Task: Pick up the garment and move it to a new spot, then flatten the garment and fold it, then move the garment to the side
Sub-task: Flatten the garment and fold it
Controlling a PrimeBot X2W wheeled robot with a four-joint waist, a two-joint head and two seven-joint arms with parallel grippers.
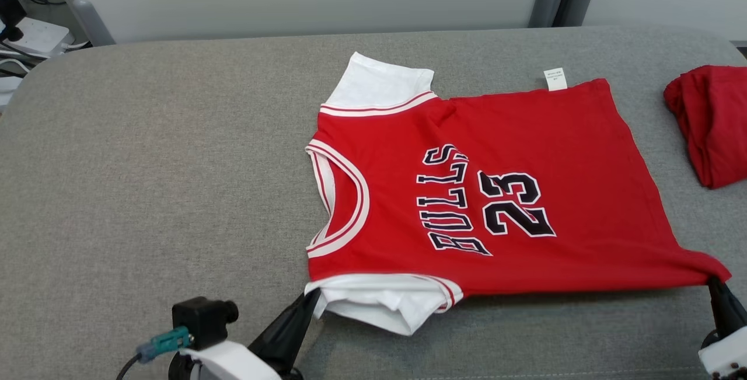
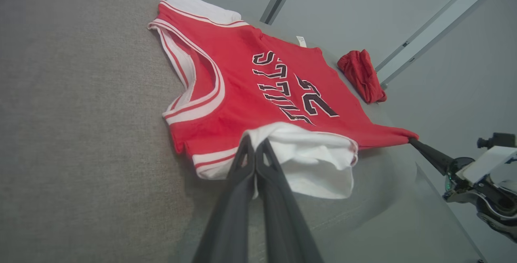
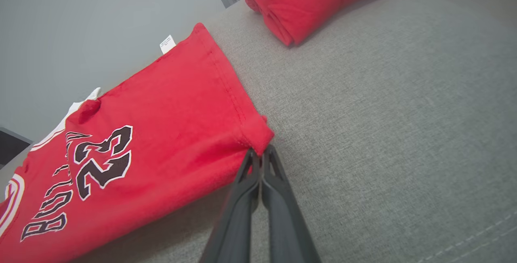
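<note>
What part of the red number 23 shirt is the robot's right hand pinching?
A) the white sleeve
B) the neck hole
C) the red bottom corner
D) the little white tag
C: the right hand is shut, its two dark fingers pinched together on the red bottom corner of the shirt.

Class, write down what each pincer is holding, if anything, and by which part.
Both hold the red Bulls jersey: the left pincer is shut on its near white sleeve, the right pincer on the near hem corner.
</note>
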